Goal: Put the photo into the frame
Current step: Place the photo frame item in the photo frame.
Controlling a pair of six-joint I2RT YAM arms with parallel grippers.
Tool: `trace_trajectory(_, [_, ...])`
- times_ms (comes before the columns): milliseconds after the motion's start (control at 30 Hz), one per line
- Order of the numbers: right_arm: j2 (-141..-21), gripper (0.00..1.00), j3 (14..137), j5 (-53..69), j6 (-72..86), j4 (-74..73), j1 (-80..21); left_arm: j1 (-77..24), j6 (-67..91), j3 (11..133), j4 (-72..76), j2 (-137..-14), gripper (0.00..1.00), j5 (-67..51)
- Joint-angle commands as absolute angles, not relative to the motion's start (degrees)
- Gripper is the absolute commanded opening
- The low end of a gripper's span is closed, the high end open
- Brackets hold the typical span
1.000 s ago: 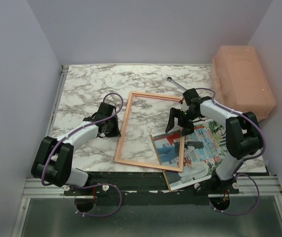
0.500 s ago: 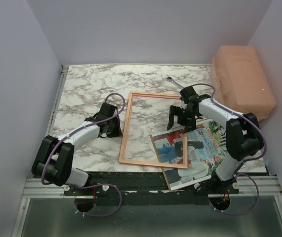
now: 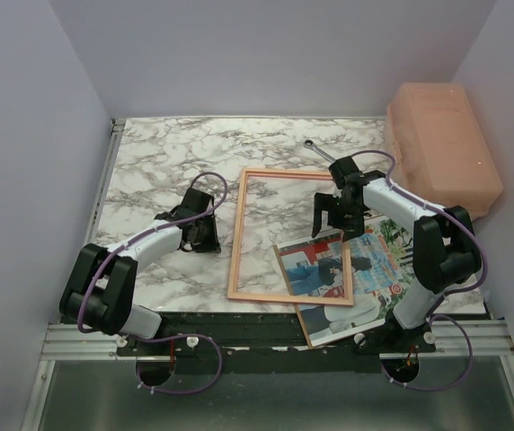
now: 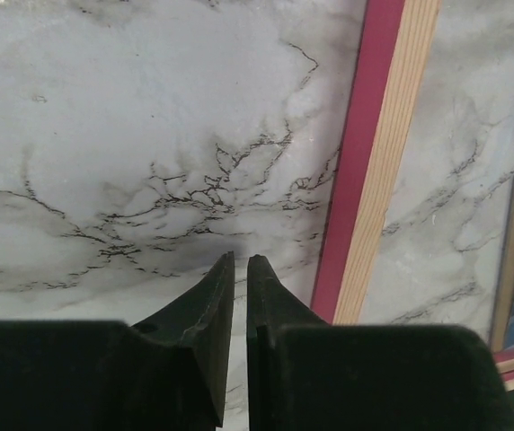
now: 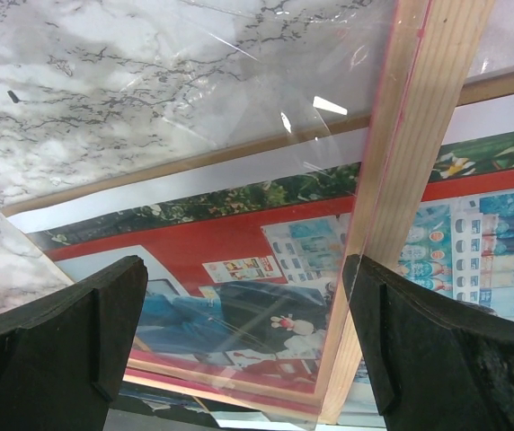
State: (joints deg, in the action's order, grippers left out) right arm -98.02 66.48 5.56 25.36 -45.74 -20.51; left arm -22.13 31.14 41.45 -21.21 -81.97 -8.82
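The thin rectangular frame (image 4: 378, 162), pink-faced and wood-backed, lies on the marble table (image 3: 149, 171), its near right corner overlapping the glossy vending-machine photo (image 3: 374, 260); the right gripper (image 3: 332, 219) is spread wide with one finger at its right rail and the other inside the frame; the left gripper (image 4: 240, 268), fingers pressed almost together, sits just beside its left rail.

This is a robot test cell in a lab rather than a lived-in room. Plain pale walls (image 3: 23, 135) box in a marble-patterned worktop (image 3: 158, 162) on three sides. The left arm (image 3: 140, 242) and right arm (image 3: 401, 205), both white and black, are bolted to a slotted metal rail (image 3: 86, 339) at its near edge (purple cables (image 3: 185, 391) loop loose beneath). A peach plastic box (image 3: 441, 144) sits by the right wall.
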Motion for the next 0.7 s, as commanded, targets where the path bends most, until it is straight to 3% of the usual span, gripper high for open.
trace_trajectory(0, [-97.10, 1.00, 65.94, 4.06, 24.23, -48.25, -20.21, -22.15, 30.84, 41.31, -22.19, -81.79, 0.20, -7.38])
trace_trajectory(133, [-96.50, 1.00, 66.47, 2.38, 24.13, -49.00, -20.26, -22.09, 32.00, 40.22, -20.75, -80.01, 0.52, -8.83])
trace_trajectory(200, [-96.54, 1.00, 66.71, 2.25, 24.05, -49.05, -20.30, -22.13, 32.88, 39.53, -19.27, -79.06, 0.56, -10.46])
trace_trajectory(667, [-96.29, 1.00, 67.10, -0.54, 24.62, -49.91, -20.73, -24.35, 36.13, 39.11, -14.35, -80.16, 0.46, -12.40])
